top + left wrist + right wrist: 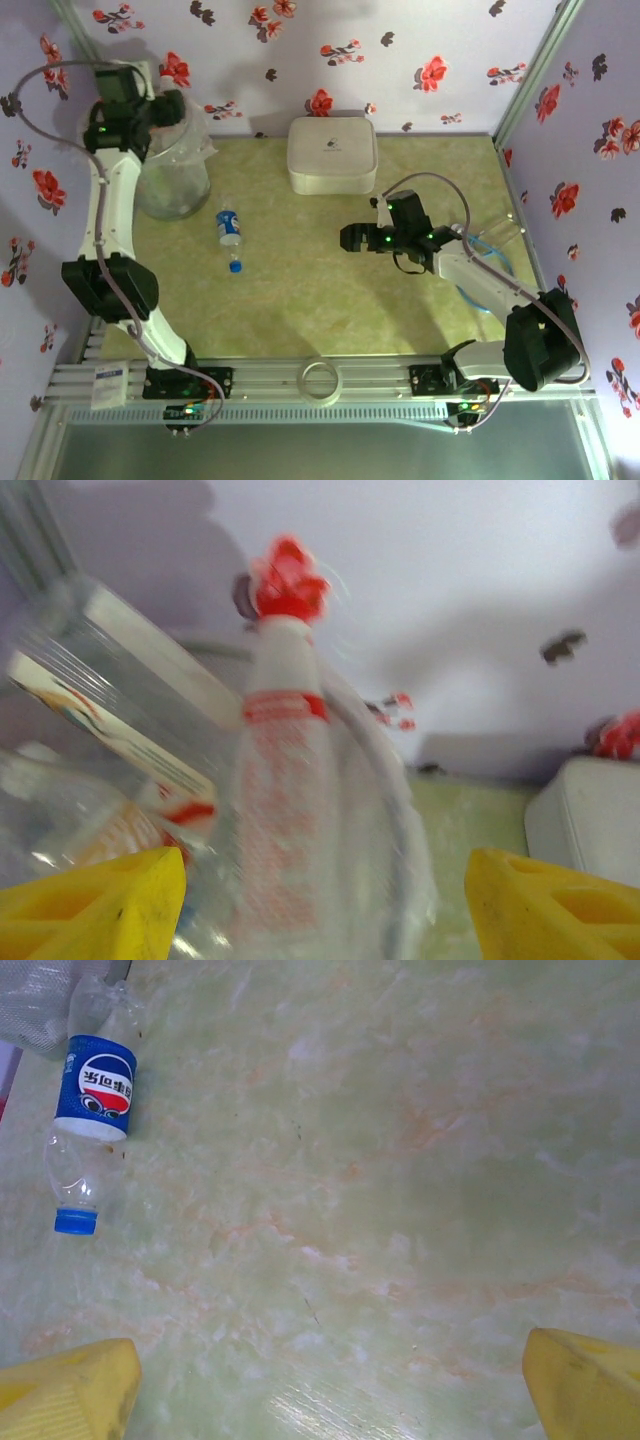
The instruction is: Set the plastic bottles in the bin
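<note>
My left gripper [163, 106] hangs over the bin [176, 170] at the table's far left. In the left wrist view its yellow fingers [110, 900] stand apart, so the left gripper [325, 885] is open. A blurred red-capped bottle [285, 780] stands upright in the gap, touching neither finger, inside the bin's rim [405, 800]. More bottles [110, 825] lie in the bin to the left. A blue-labelled bottle [230, 232] lies on the table near the bin, cap toward me. My right gripper [347, 238] is open to its right, and in the wrist view the right gripper [330, 1380] has the bottle [93, 1125] far off at upper left.
A white rounded-square box [332, 155] sits at the back middle, its corner [590, 820] to the right of the bin. A pale ring [320, 379] lies on the front rail. A blue ring [492, 268] lies under the right arm. Floral walls close off the back and sides.
</note>
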Robot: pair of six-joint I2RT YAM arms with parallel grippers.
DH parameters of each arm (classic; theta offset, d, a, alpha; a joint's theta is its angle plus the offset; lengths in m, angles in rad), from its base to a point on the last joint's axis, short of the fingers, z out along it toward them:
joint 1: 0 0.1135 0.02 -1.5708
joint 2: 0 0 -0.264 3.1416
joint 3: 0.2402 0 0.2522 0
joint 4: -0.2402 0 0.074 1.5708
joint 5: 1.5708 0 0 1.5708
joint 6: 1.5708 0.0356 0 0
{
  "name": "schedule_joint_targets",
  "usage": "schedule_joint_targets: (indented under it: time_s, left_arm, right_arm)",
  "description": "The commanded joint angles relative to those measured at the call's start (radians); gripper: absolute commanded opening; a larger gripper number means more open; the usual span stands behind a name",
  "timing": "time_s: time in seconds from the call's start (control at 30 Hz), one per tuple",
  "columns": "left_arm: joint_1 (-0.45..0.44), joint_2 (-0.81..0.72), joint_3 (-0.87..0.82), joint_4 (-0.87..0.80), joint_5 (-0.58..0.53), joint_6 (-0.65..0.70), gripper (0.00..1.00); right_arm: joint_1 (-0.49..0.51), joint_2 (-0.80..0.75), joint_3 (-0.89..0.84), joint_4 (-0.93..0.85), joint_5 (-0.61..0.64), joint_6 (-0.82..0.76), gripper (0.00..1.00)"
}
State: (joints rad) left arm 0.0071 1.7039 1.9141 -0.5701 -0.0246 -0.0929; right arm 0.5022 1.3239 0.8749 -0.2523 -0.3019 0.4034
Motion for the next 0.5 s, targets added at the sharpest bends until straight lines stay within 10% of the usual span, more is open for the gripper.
schedule_joint_targets:
  time_s: [0.0, 0.3, 0.47]
  left_arm:
    - [-0.130, -0.158, -0.099, -0.030, -0.187, 0.094, 0.75]
    - [-0.507, -0.426, -0.507, -0.154, -0.446, -0.066, 0.82]
    - [-0.556, -0.416, -0.704, -0.152, -0.436, -0.238, 0.91]
  right_arm:
    - [0.006, -0.026, 0.005, 0.007, 0.055, 0.012, 0.99]
    - [0.000, -0.032, -0.011, 0.051, 0.131, 0.064, 0.98]
    - [-0.005, -0.030, -0.017, 0.068, 0.145, 0.091, 0.98]
